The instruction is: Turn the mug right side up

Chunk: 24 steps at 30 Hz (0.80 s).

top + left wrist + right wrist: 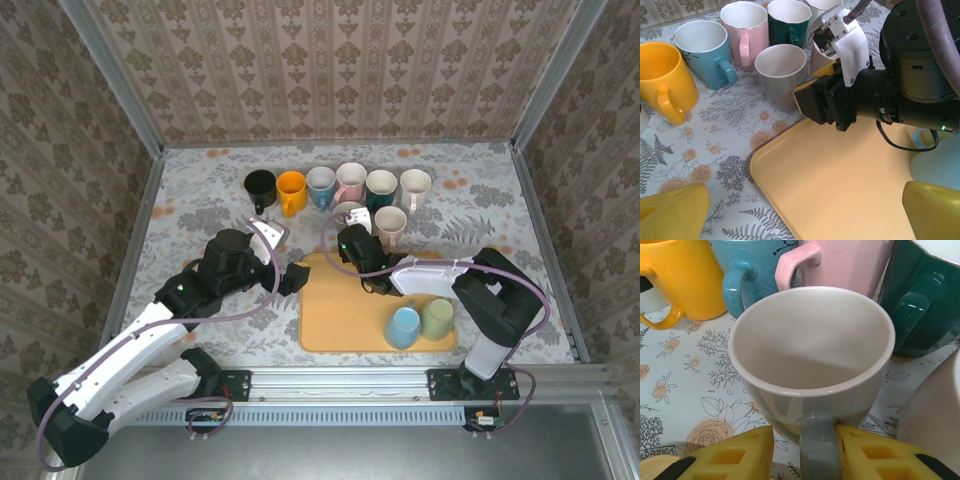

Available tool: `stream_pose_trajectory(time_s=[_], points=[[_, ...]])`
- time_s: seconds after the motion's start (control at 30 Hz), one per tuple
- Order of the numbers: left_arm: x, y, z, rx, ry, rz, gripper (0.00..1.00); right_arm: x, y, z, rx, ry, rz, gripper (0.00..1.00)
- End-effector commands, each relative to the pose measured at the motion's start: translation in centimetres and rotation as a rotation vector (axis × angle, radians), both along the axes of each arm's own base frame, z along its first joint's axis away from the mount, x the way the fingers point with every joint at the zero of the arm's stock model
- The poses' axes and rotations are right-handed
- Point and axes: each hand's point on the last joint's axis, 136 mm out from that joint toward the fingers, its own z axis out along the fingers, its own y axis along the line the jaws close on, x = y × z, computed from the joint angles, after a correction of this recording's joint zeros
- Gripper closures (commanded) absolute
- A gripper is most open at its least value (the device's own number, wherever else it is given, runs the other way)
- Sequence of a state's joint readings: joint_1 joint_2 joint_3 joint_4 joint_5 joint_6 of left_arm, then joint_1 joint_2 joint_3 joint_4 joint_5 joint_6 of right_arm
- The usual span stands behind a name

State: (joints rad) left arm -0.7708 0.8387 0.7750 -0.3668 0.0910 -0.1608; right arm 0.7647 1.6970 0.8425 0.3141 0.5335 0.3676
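Grey mug (810,370), upright on the table (200,205) just beyond the orange tray (335,320), its handle (818,452) between the slightly parted jaws of the right gripper (805,452) (a gap shows on one side): widen fully, then retreat straight back along the handle, lest contact drag the mug over.

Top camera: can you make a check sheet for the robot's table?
Surface: floral tablecloth, orange tray.
Job's things: grey mug upright; light blue mug and green mug on tray, seemingly bottom-up.
Clutter: six upright mugs in back row, beige mug nearer.
Grippers: left gripper open over tray edge; right gripper open around grey mug's handle.
Cables: purple cables along both arms.
Surroundings: wallpapered walls, metal frame.
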Motion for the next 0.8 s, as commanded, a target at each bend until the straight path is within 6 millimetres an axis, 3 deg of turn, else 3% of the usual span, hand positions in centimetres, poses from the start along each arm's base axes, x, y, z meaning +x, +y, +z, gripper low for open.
stream_pose_trajectory(time_s=[0.0,0.13,0.43,0.6,0.77], points=[[-0.1,-0.1,0.1,0.012,-0.003,-0.019,0.0,0.1,-0.1,2.7,0.048,-0.057,-0.029,0.59],[-0.1,-0.2,-0.2,0.027,0.011,-0.021,0.0,-0.3,-0.6,4.0,0.072,-0.067,-0.037,0.5],[0.0,-0.1,-0.6,0.051,0.02,-0.015,0.0,-1.5,-1.4,7.3,0.097,-0.101,-0.015,0.47],[0.0,-0.4,-1.2,0.073,0.06,-0.019,0.0,-3.0,-2.2,11.8,0.142,-0.114,0.024,0.45],[-1.2,-2.8,-1.6,0.153,0.085,-0.07,0.0,-4.8,-4.2,16.5,0.137,-0.144,0.034,0.47]])
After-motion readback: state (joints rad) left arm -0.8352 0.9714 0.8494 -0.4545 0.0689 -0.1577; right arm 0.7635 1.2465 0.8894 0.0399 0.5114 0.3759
